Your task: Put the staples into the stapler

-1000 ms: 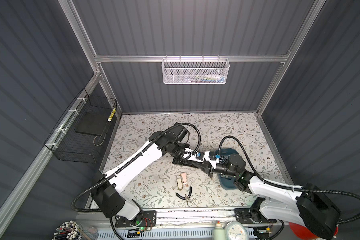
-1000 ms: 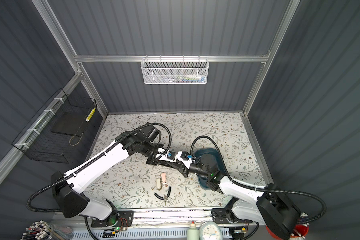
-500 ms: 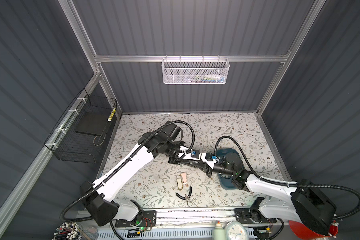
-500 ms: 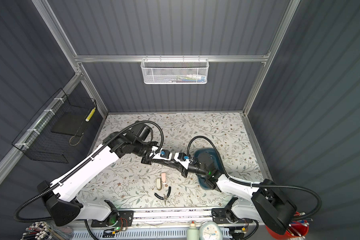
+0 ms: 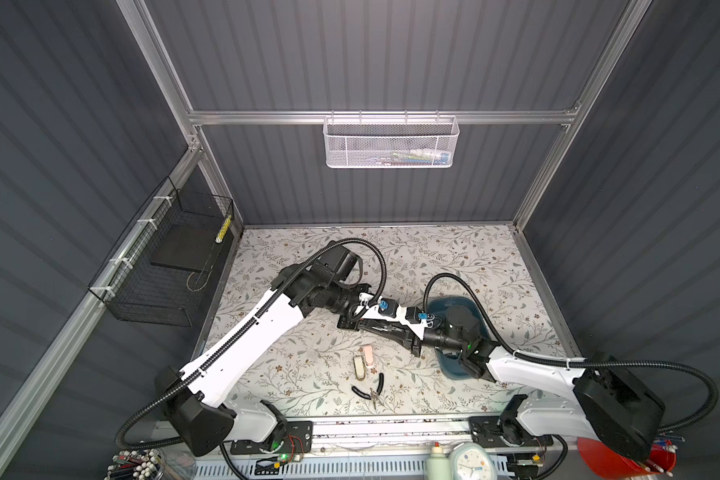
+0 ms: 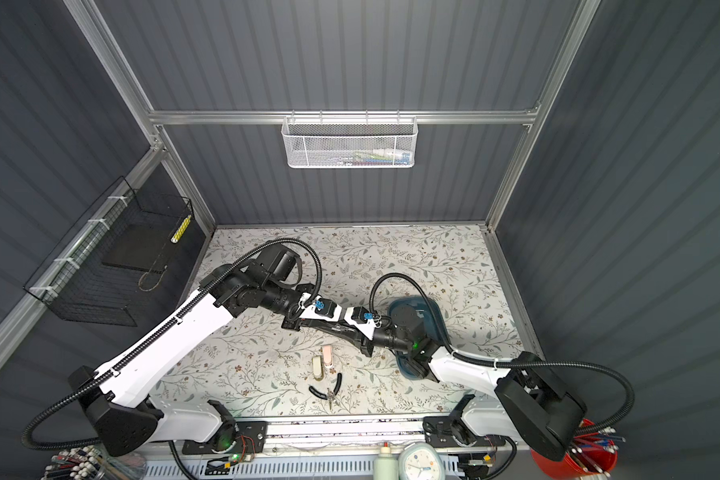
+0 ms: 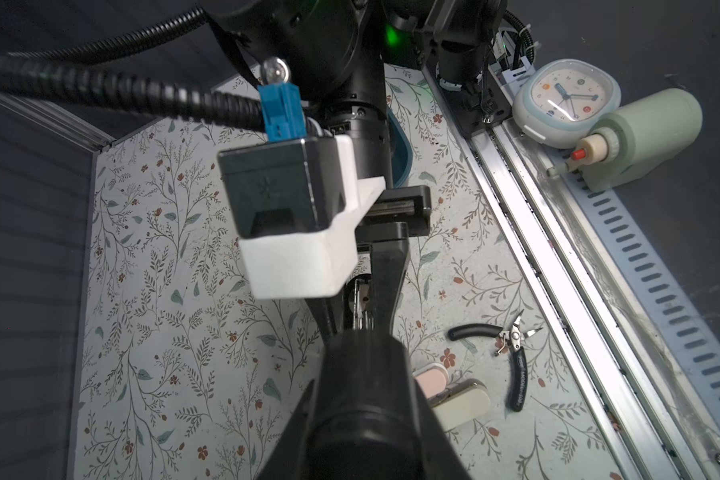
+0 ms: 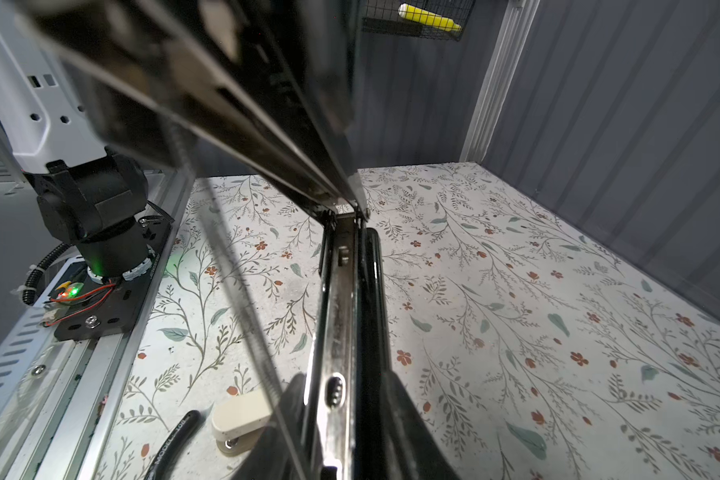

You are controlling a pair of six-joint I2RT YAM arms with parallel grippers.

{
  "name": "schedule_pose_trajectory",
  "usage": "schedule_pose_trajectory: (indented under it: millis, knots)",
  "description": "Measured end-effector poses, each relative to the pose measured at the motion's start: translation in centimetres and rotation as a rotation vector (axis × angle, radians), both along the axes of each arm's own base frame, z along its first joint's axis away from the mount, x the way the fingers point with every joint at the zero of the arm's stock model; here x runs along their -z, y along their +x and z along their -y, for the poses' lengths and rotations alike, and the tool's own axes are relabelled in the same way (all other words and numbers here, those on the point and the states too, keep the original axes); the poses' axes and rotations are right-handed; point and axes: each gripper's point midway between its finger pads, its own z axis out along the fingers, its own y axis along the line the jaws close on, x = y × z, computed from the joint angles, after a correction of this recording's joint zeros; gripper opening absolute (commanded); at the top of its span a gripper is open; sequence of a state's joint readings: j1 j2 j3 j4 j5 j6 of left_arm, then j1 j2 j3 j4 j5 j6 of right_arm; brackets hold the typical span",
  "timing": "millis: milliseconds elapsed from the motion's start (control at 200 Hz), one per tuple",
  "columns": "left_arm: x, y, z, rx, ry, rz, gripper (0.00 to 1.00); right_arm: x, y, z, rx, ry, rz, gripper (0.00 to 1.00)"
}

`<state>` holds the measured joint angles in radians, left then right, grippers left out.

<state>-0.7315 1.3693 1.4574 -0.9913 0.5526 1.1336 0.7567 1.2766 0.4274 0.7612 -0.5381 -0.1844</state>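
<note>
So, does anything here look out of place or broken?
Only the black stapler: it hangs off the table, hinged wide open, gripped between the left claw and right claw. The pliers and two small staplers lie neatly; nothing looks spilled or damaged.

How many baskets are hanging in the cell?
2. A white mesh basket hangs high on the back wall; a black wire basket hangs on the left wall. No others show in any view.

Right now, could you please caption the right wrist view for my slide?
Black stapler hinged open, its metal magazine exposed between the right gripper's fingers, above the floral mat.
</note>
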Motion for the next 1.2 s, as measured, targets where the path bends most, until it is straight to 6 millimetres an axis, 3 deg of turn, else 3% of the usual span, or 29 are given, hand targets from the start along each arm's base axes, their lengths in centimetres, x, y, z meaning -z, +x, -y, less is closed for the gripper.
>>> schedule_pose_trajectory:
  millis: [315,841,1201]
  knots:
    - [-0.8,0.6,-0.5,-0.017,-0.048,-0.03,0.0,-0.7,-0.5,-0.6,-0.03,0.023,0.018,0.18]
    - [-5.0,0.8,-2.6,-0.034,-0.307,-0.066,0.0,-2.3,0.3,0.4,0.002,0.088,0.098,0.0]
    - [-7.3,1.6,-3.7,-0.03,-0.506,-0.145,0.0,-3.0,0.4,2.1,-0.005,0.164,0.084,0.0]
